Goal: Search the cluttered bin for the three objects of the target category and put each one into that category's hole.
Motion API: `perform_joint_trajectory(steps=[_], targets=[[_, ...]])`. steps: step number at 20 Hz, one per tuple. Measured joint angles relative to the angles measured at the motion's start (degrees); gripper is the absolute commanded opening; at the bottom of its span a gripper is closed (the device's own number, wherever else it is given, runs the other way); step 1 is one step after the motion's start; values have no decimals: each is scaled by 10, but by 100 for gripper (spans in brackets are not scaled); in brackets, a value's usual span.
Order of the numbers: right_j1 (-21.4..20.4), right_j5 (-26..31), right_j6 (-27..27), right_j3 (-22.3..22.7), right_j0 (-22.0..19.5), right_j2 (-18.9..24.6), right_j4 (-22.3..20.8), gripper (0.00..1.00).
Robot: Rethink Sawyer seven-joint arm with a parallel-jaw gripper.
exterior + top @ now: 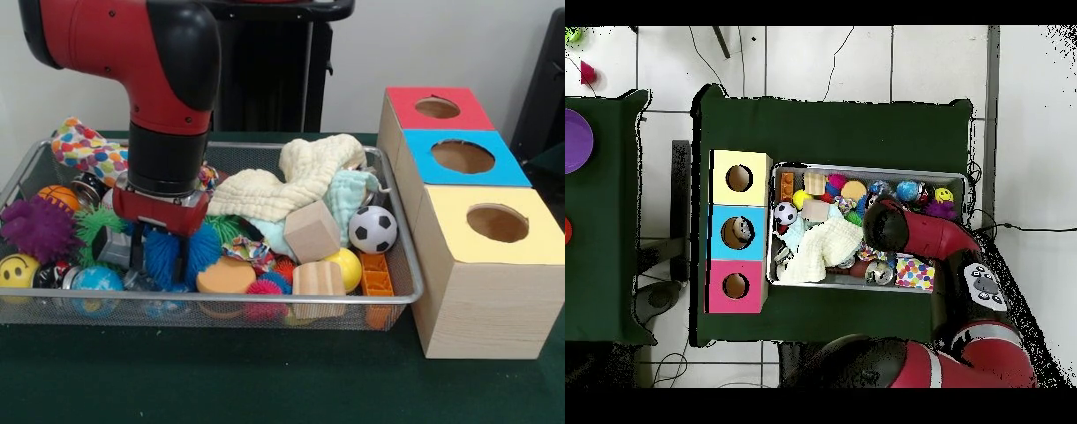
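Right now your gripper (161, 256) is down inside the cluttered bin (402, 299), fingers buried around a blue spiky ball (181, 252), so you cannot tell how wide they stand or whether they grip it. Beside that ball sit a green spiky toy (99, 221) and an orange sponge (226, 277), touching or nearly so. Lifting could drag a neighbour along, since soft spikes snag. Beside the bin wait the red (437, 108), blue (463, 157) and yellow (496, 223) holed boxes.
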Motion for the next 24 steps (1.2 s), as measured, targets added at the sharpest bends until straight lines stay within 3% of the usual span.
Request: perform_joint_trajectory(steps=[24], targets=[[-1, 18, 0, -4, -15, -1, 0, 100]])
